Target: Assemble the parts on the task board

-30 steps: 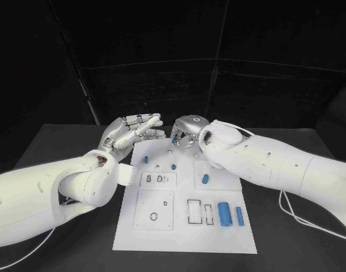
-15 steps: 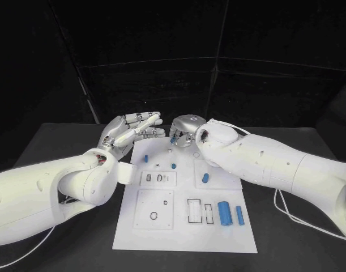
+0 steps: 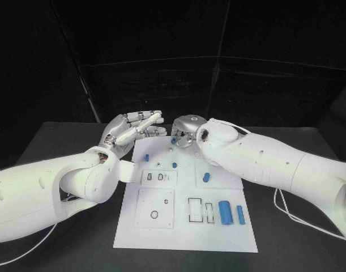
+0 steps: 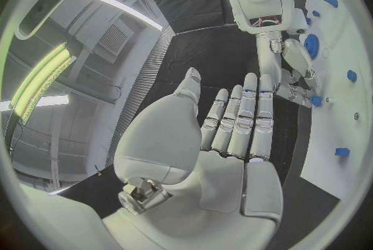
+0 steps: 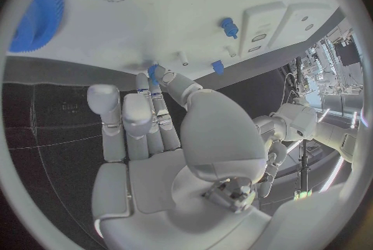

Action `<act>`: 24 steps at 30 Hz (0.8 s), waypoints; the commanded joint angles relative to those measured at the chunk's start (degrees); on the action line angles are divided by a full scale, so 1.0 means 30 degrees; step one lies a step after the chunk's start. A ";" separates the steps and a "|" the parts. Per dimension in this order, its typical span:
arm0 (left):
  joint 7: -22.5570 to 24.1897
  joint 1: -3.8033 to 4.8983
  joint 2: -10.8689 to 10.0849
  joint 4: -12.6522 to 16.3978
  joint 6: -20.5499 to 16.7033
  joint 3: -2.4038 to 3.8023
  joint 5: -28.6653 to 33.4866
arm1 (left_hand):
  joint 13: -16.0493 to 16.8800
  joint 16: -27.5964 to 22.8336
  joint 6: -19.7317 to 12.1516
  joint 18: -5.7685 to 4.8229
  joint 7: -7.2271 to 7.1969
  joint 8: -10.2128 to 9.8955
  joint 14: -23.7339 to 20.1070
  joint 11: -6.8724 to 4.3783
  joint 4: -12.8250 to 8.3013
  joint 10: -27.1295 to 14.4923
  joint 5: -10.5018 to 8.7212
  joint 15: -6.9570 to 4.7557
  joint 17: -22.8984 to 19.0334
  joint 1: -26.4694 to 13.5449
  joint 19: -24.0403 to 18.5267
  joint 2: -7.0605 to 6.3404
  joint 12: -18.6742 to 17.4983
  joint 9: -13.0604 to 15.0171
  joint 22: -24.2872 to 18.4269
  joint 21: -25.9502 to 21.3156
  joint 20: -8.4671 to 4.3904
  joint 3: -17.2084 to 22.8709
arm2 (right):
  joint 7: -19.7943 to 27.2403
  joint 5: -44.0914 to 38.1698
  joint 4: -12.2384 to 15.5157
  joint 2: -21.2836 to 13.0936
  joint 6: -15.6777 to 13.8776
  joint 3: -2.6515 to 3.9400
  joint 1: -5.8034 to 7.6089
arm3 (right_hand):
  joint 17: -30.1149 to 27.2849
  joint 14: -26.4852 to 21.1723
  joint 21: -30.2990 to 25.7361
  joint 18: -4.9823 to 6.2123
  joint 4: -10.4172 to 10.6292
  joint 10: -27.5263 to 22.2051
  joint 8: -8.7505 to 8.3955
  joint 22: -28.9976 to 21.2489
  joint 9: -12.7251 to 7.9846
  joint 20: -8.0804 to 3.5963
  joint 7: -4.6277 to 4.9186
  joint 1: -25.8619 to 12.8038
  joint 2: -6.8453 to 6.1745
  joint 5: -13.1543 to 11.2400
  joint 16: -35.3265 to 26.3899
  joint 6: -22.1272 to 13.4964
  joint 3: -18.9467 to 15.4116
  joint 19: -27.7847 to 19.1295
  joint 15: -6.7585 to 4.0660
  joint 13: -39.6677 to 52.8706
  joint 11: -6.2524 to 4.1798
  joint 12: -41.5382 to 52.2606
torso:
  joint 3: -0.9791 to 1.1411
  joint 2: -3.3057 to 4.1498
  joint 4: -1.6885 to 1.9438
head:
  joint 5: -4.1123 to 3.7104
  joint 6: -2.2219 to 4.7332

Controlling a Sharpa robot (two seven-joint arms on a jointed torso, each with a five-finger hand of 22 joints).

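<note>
At task board [image 3: 185, 226] far edge | right hand [image 3: 186, 131] pinching small blue part [image 5: 153, 71], left hand [image 3: 132, 131] spread, empty | I judge most parts [image 3: 223, 213] unseated.

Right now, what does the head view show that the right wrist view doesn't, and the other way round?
Head view: two blue cylinders side by side at the white task board's near end. Right wrist view: a blue toothed disc on the board. Both: the board, both hands, small blue pegs.
</note>
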 commanded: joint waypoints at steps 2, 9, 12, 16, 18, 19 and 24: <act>0.0028 0.0045 0.0021 -0.0001 0.0300 0.0013 -0.0134 | -0.0020 -0.0072 -0.0072 0.0190 0.0827 -0.0069 -0.0073 0.0133 -0.0114 -0.0016 0.0051 0.0089 -0.0022 0.0075 0.0050 -0.0018 -0.0134 -0.0032 -0.0021 0.0066 -0.0008 -0.0034 | -0.0019 -0.0145 -0.0052 0.0047 0.0021 0.0008 0.0034 | -0.1024 -0.0291 -0.0724 0.0099 0.0336 -0.1469 -0.0100 -0.1286 -0.0014 0.0099 -0.0035 -0.0089 -0.0640 -0.0283 -0.0662 -0.1802 -0.0327 -0.0875 0.0155 -0.0026 0.0149 -0.0023 | 0.0010 0.0009 -0.0010 | 0.0017 -0.0003; 0.0013 0.0055 -0.0014 -0.0047 0.0330 0.0013 -0.0134 | -0.0020 -0.0072 -0.0072 0.0190 0.0827 -0.0069 -0.0073 0.0133 -0.0114 -0.0016 0.0051 0.0089 -0.0022 0.0075 0.0050 -0.0018 -0.0134 -0.0032 -0.0021 0.0066 -0.0008 -0.0034 | -0.0060 -0.0004 0.0466 -0.0328 -0.1157 0.0011 0.0031 | -0.3033 -0.0992 -0.2378 0.0501 0.0731 -0.3862 -0.0153 -0.3890 -0.0055 0.0378 -0.0441 0.0446 -0.1056 -0.0562 -0.2023 -0.5369 -0.1866 -0.2472 0.0413 0.0041 0.0476 0.0315 | 0.0046 0.0000 -0.0050 | 0.0031 0.0047; 0.0007 0.0061 -0.0083 -0.0113 0.0325 0.0013 -0.0133 | -0.0019 -0.0078 -0.0121 0.0190 0.0828 -0.0081 -0.0077 0.0135 -0.0118 -0.0018 0.0051 0.0092 -0.0023 0.0071 0.0046 -0.0019 -0.0139 -0.0037 -0.0023 0.0065 -0.0006 -0.0037 | -0.0135 0.0238 0.1261 -0.0987 -0.1563 0.0019 0.0033 | -0.3044 -0.1062 -0.2554 0.0526 0.0985 -0.4189 -0.0105 -0.4125 -0.0007 0.0432 -0.0363 0.0569 -0.1158 0.0127 -0.1944 -0.5189 -0.2617 -0.2581 0.0450 0.0102 0.0490 0.0775 | 0.0059 -0.0021 -0.0099 | 0.0063 0.0049; -0.0009 0.0074 -0.0233 -0.0151 0.0334 0.0012 -0.0132 | -0.0019 -0.0079 -0.0117 0.0190 0.0828 -0.0082 -0.0079 0.0136 -0.0119 -0.0019 0.0051 0.0092 -0.0023 0.0070 0.0046 -0.0018 -0.0141 -0.0037 -0.0023 0.0065 -0.0006 -0.0038 | -0.0250 0.1239 0.2900 -0.2468 -0.2306 0.0085 0.0044 | -0.2227 -0.0722 -0.2126 0.0415 0.1296 -0.3549 0.0327 -0.3433 0.0231 0.0326 0.0070 0.0814 -0.0975 0.0447 -0.1236 -0.3058 -0.3274 -0.2025 0.0309 0.0282 0.0295 0.1919 | 0.0038 -0.0078 -0.0141 | 0.0035 0.0116; -0.0013 0.0078 -0.0306 -0.0157 0.0335 0.0011 -0.0132 | -0.0019 -0.0082 -0.0107 0.0189 0.0828 -0.0083 -0.0081 0.0136 -0.0120 -0.0020 0.0051 0.0094 -0.0024 0.0068 0.0044 -0.0017 -0.0143 -0.0037 -0.0024 0.0065 -0.0005 -0.0038 | -0.0365 0.2115 0.3665 -0.3223 -0.2613 0.0205 0.0050 | -0.1312 -0.0400 -0.1591 0.0247 0.1453 -0.2565 0.0595 -0.2553 0.0312 0.0269 0.0198 0.0791 -0.0916 0.0724 -0.0557 -0.2421 -0.3434 -0.1458 0.0245 0.0521 0.0226 0.2737 | 0.0044 -0.0144 -0.0240 | 0.0043 0.0122; -0.0012 0.0080 -0.0357 -0.0157 0.0345 0.0010 -0.0132 | -0.0019 -0.0083 -0.0087 0.0189 0.0828 -0.0082 -0.0081 0.0136 -0.0121 -0.0020 0.0051 0.0094 -0.0024 0.0069 0.0044 -0.0016 -0.0143 -0.0035 -0.0024 0.0065 -0.0005 -0.0038 | -0.0519 0.2853 0.4312 -0.3881 -0.2711 0.0270 0.0054 | -0.0430 -0.0097 -0.1056 0.0095 0.1608 -0.1195 0.0733 -0.1632 0.0347 0.0220 0.0293 0.0661 -0.0927 0.0801 0.0058 -0.2105 -0.3582 -0.0883 0.0173 0.0883 0.0121 0.3661 | 0.0044 -0.0184 -0.0305 | 0.0033 0.0135; -0.0006 0.0088 -0.0462 -0.0175 0.0382 0.0009 -0.0132 | -0.0017 -0.0090 -0.0042 0.0190 0.0821 -0.0084 -0.0084 0.0135 -0.0142 -0.0017 0.0053 0.0096 -0.0024 0.0091 0.0040 -0.0002 -0.0148 -0.0032 -0.0027 0.0064 -0.0003 -0.0025 | -0.1402 0.5438 0.6304 -0.6088 -0.1934 0.0364 0.0060 | 0.1933 0.0521 0.0554 -0.0349 0.2937 0.1603 0.1077 0.0902 0.0300 -0.0510 -0.0444 -0.0183 -0.1553 0.1173 0.1725 -0.1778 -0.5472 0.0752 -0.0594 0.4166 -0.0670 0.8977 | 0.0093 -0.0260 -0.0501 | 0.0080 0.0123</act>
